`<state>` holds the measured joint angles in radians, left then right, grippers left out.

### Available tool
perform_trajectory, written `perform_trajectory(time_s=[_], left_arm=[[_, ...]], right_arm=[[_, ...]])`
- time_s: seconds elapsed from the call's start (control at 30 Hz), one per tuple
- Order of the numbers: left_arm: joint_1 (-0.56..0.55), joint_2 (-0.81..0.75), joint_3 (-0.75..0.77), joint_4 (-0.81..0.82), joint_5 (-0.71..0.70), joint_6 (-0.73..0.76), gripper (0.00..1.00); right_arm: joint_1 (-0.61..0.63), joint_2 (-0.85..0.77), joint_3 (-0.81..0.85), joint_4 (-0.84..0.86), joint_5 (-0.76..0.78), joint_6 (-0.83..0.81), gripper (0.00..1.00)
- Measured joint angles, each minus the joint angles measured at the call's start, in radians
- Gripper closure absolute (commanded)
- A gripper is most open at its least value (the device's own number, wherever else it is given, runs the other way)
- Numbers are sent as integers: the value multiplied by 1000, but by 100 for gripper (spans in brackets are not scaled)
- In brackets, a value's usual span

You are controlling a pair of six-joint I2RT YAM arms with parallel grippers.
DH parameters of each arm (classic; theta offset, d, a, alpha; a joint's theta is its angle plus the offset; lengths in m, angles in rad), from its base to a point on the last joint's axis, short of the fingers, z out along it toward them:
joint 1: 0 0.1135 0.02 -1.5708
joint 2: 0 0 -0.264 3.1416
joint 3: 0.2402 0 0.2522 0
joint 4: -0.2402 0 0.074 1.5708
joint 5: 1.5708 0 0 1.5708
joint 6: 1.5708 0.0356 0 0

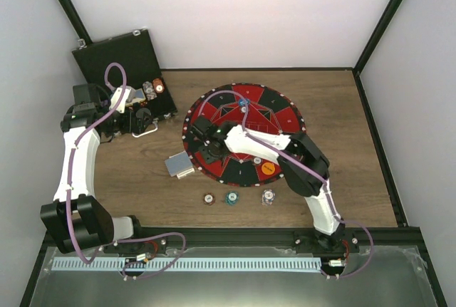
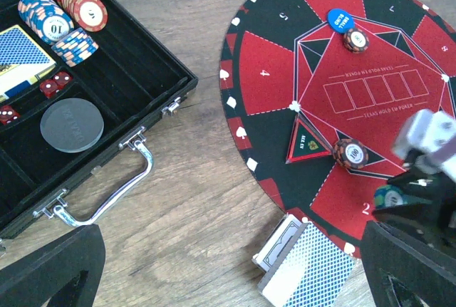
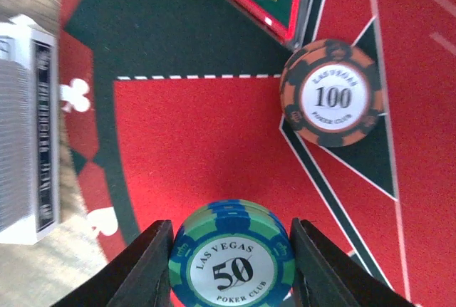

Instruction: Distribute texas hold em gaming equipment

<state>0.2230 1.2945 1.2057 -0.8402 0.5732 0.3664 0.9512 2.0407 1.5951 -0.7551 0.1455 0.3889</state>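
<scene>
Wooden table (image 1: pixel 142 193), red-black mat (image 1: pixel 274 118): right gripper (image 3: pixel 231 246) grasps teal 50 chip (image 3: pixel 232 261); left gripper (image 2: pixel 231 250) spread wide.

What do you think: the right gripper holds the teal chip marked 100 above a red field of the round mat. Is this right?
Not entirely. The teal chip that the right gripper holds is marked 50, not 100; the 100 is on the brown chip lying nearby on the mat. The right wrist view shows this. The rest is correct.

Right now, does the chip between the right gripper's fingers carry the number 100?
No, that teal chip reads 50; the brown chip lying apart reads 100.
</scene>
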Motion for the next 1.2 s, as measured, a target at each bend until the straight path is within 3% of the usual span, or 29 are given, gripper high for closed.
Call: perform_trajectory(time_s=[0.2, 0.6, 0.83, 1.2], left_arm=[[0, 0, 0, 0, 1, 0, 0], [0, 0, 0, 0, 11, 0, 0], [0, 0, 0, 0, 13, 0, 0], [0, 0, 0, 0, 12, 0, 0]], right_arm=[[-12, 92, 14, 21, -31, -11, 76], [-41, 126, 41, 57, -48, -11, 75], [-46, 141, 61, 61, -48, -11, 43], [-34, 56, 19, 55, -52, -3, 33]])
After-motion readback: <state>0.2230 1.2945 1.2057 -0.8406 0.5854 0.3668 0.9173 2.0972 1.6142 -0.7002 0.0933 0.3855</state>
